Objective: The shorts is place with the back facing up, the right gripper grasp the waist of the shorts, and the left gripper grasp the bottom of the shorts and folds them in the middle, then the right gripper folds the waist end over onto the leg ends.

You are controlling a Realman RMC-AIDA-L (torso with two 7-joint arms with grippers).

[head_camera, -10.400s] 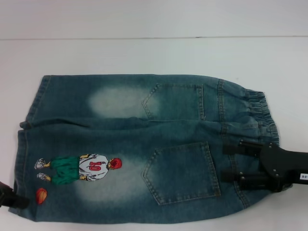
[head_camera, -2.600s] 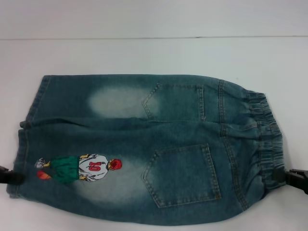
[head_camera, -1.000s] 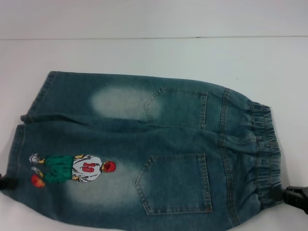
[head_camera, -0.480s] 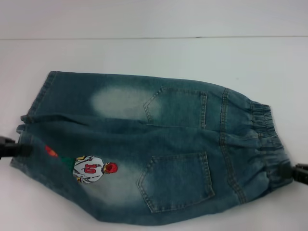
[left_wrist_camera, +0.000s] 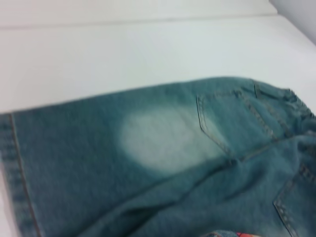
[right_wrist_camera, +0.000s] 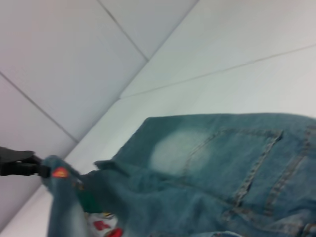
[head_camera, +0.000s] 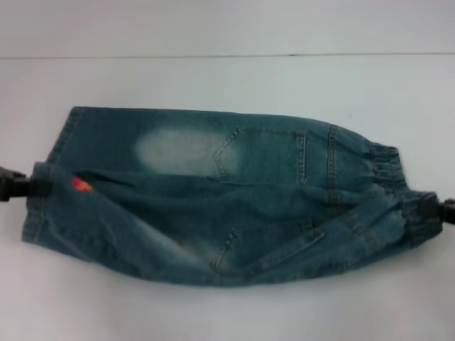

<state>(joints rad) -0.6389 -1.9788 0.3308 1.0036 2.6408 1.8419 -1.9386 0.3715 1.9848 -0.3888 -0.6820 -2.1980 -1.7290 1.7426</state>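
Observation:
The blue denim shorts (head_camera: 213, 185) lie across the white table, back pockets up, leg ends on the left and elastic waist (head_camera: 387, 167) on the right. The near half is raised off the table and curling over toward the far half. My left gripper (head_camera: 28, 187) is shut on the leg hem at the left edge. At the right edge, my right gripper (head_camera: 430, 210) is shut on the waistband. The left wrist view shows the far leg with its faded patch (left_wrist_camera: 158, 138). In the right wrist view the shorts (right_wrist_camera: 222, 163) hang lifted, with the left gripper (right_wrist_camera: 29, 168) holding the far end.
The white table (head_camera: 213, 78) extends beyond the shorts to a seam line (head_camera: 213, 55) at the back. A strip of bare table (head_camera: 213, 312) lies in front of the shorts.
Both grippers have moved away from me, carrying the near edge of the shorts. The near half now folds over and the cartoon print is almost hidden.

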